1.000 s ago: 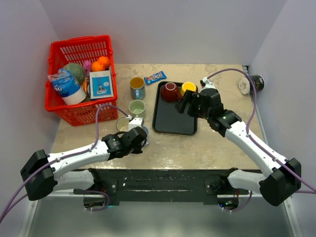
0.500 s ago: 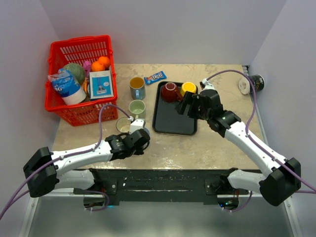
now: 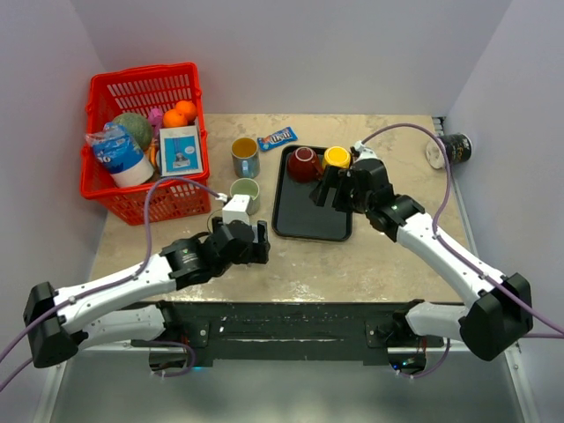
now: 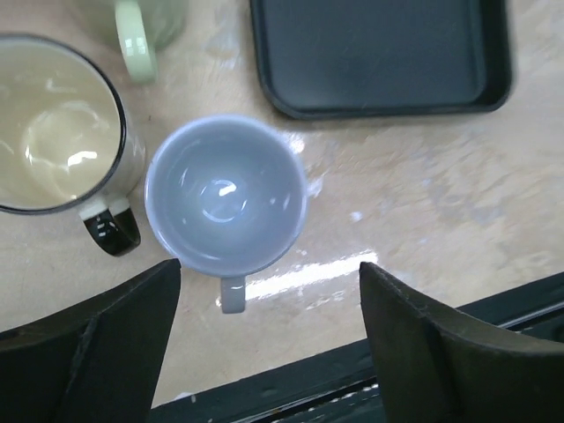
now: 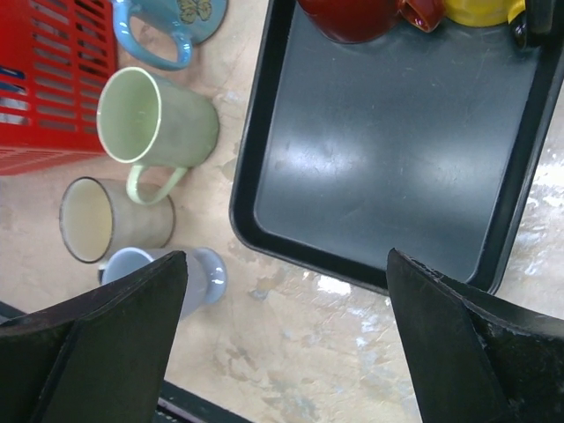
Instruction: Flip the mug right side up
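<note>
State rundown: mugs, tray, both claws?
Grey-blue mug: upright, empty.
Cream mug: upright, empty.
Green mug: upright, empty.
Tray: carries red mug and yellow mug.
Left claw: open, holding nothing.
Right claw: open, holding nothing.

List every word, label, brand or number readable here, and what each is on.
Nothing reads clearly.
Blue snack wrapper: white lettering, too small to read.
White card in the red basket: print too small.
Wrapped bottle in the basket: label blurred.
Blue mug: yellow design, no letters legible.
</note>
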Controlling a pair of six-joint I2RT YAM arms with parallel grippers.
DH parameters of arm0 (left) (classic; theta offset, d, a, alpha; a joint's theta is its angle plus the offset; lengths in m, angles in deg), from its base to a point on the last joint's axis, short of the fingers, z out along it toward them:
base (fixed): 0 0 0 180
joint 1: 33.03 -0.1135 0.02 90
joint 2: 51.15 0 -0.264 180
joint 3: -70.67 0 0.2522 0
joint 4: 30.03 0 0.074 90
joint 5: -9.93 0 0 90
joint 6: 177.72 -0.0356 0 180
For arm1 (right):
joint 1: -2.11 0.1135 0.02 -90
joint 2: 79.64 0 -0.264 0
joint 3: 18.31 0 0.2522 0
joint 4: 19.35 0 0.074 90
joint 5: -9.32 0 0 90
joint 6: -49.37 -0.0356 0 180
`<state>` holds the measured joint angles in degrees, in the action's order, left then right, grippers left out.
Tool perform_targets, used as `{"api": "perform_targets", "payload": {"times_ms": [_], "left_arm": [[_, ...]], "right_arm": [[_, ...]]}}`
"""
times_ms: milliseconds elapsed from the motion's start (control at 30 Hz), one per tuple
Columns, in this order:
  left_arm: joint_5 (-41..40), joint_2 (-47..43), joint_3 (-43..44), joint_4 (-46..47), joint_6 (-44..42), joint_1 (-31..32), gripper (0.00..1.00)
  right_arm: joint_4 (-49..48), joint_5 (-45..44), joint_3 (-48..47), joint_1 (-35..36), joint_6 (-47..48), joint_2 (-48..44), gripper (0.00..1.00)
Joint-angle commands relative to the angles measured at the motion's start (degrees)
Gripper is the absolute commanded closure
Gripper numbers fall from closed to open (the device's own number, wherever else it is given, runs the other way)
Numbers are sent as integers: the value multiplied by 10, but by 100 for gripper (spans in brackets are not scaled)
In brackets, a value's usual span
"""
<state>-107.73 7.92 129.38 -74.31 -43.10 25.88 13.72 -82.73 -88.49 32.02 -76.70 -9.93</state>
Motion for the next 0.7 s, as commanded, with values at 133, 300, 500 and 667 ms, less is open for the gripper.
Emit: {"api": "perform_targets", "payload": {"times_ms": [133,300,500,667], "left_arm": [[-112,-80,87,50,-82,1,1],[-144,-66,128,65,-125,1,1],[-102,-29,146,100,-151,-22,1],[13,1,142,114,-147,-95,1]], "right_arm": [[-66,-23,-85,-2,146,70,1],[-105,-24,-129,-3,227,143,1],[-109,-35,-202,-27,298,264,7],[-127,20,-225,-60,347,340,9]]}}
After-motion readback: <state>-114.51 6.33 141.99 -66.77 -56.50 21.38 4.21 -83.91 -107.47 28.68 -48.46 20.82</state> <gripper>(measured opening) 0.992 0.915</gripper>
